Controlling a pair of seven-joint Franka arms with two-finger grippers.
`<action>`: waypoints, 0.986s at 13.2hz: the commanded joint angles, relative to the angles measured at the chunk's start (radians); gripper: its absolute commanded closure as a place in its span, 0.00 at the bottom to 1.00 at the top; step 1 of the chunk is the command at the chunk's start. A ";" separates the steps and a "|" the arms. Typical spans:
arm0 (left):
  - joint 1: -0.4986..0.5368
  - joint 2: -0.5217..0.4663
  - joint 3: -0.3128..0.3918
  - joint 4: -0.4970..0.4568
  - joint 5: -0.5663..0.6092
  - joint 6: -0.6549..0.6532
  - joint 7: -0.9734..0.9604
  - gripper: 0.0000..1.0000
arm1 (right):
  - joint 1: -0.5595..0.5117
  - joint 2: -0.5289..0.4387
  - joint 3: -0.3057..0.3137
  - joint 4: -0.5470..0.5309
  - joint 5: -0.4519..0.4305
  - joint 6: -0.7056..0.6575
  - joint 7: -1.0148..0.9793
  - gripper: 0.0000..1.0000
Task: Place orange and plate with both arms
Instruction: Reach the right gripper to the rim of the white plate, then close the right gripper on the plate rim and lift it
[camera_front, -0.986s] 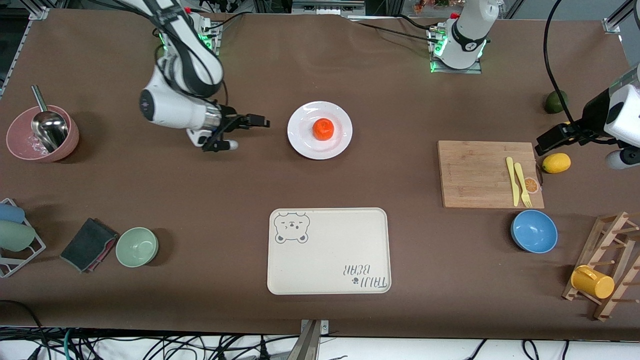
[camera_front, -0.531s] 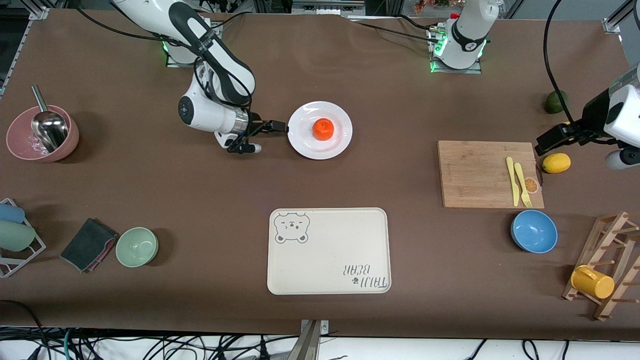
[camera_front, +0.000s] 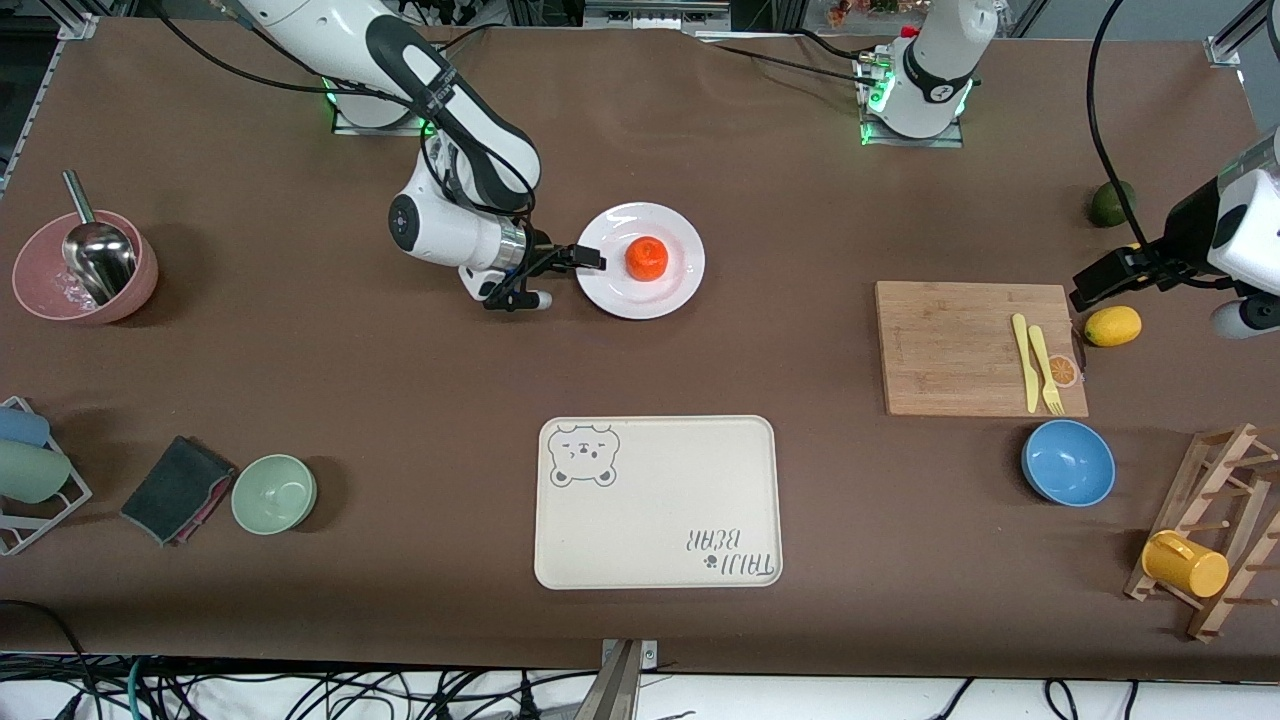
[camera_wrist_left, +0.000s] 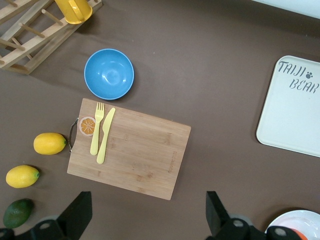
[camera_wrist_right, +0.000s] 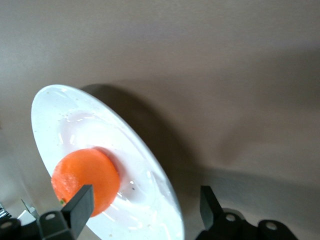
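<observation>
The orange (camera_front: 647, 258) sits in the middle of the white speckled plate (camera_front: 668, 296), between the two arm bases and the cream tray. My right gripper (camera_front: 577, 266) is low at the plate's edge on the right arm's side. It is open, with one finger over the rim. The right wrist view shows the plate (camera_wrist_right: 75, 120) and its rim between the spread fingers of the right gripper (camera_wrist_right: 145, 207), with the orange (camera_wrist_right: 85, 177) beside one finger. My left gripper (camera_front: 1092, 284) hangs open and empty over the table by a lemon. The left wrist view shows the left gripper (camera_wrist_left: 147, 217) wide apart.
A cream bear tray (camera_front: 660, 500) lies nearer the camera than the plate. Toward the left arm's end are a cutting board (camera_front: 950, 345) with a yellow knife and fork, a lemon (camera_front: 1112, 326), a blue bowl (camera_front: 1068, 462) and a wooden rack (camera_front: 1215, 520). A pink bowl (camera_front: 40, 290) and a green bowl (camera_front: 274, 493) stand toward the right arm's end.
My right gripper has moved lower and a little closer to the plate and now straddles its rim. The left arm, plate and orange have not moved.
</observation>
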 joint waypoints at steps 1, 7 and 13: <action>0.007 0.012 -0.004 0.030 -0.002 -0.019 0.006 0.00 | 0.011 0.022 0.007 0.031 0.026 0.016 -0.026 0.41; 0.006 0.012 -0.004 0.030 -0.002 -0.019 0.006 0.00 | 0.008 0.027 0.005 0.031 0.028 0.015 -0.117 0.94; 0.007 0.012 -0.004 0.030 -0.002 -0.019 0.006 0.00 | 0.003 0.033 0.002 0.051 0.029 0.018 -0.158 1.00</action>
